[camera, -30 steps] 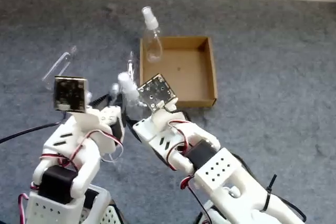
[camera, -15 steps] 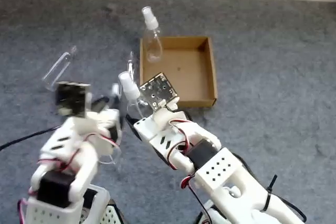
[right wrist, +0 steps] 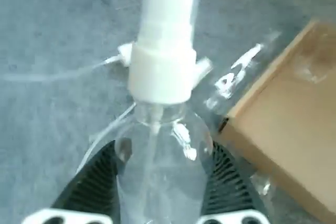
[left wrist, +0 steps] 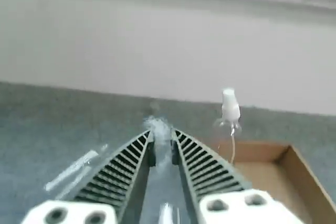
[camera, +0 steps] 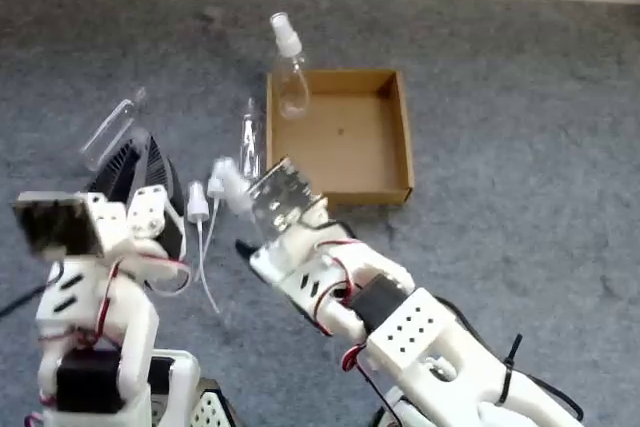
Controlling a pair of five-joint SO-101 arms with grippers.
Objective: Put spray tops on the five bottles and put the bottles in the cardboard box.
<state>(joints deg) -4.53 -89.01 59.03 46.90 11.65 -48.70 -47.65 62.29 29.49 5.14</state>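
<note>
1. Right gripper (right wrist: 163, 153), seen from its own wrist, is clamped on the round body of a clear held bottle (right wrist: 157, 177), with one black finger (right wrist: 97, 182) on either side. A white spray top (right wrist: 163, 69) sits on the neck, and its thin tube runs down inside. Beyond it the cardboard box (right wrist: 294, 114) shows one corner. An uncapped bottle (right wrist: 239, 74) lies on the grey carpet (right wrist: 47, 103) just beside the box wall.
2. From the left wrist, the left gripper (left wrist: 161, 148) has its ribbed fingers drawn almost together, with a thin slit between the tips and a small, clear whitish thing caught there. Farther off, a standing bottle (left wrist: 230, 111) with its own spray top is upright at the far left corner of the box. I cannot tell whether it is inside or just outside. To the left, a far-left bottle (left wrist: 73, 169) lies flat on the carpet.
3. From the high view, the left arm is at the left with its gripper pointing away. The right arm is in the middle and holds its bottle near and left of the box. A loose spray top (camera: 197, 205) with a long tube lies on the carpet between the arms. The uncapped bottle lies just left of the box, and the far-left bottle lies well apart from it.
</note>
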